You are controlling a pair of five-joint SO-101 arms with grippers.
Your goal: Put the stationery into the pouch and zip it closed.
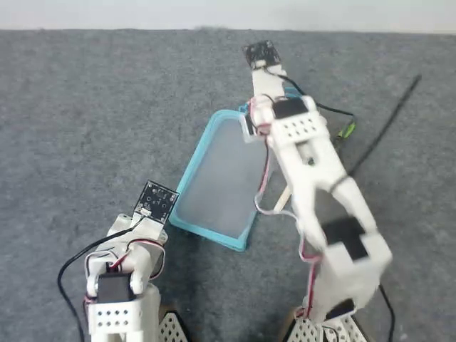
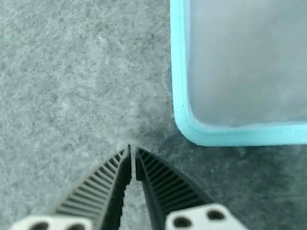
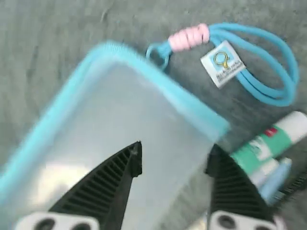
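Over one pouch (image 1: 217,178) the right gripper (image 3: 175,153) gapes empty; beside it, left gripper (image 2: 133,152) closed, empty.

**A robotics test bench**

Grey felt-like matting (image 1: 71,107) covers the tabletop, with a pale wall strip (image 1: 107,13) along 12 o'clock. The white left arm (image 1: 125,299) at 7 o'clock and right arm (image 1: 335,235) at 4 o'clock carry bare wiring. A loose black cable (image 1: 388,120) trails at 2 o'clock.

Pouch (image 2: 240,72): running off the frame edge, beyond the left claw (image 2: 133,151).
Glue stick (image 3: 268,136): slipping behind a finger of the right claw (image 3: 175,148), running off-frame.
Tag (image 3: 221,62): blurring, print unreadable.
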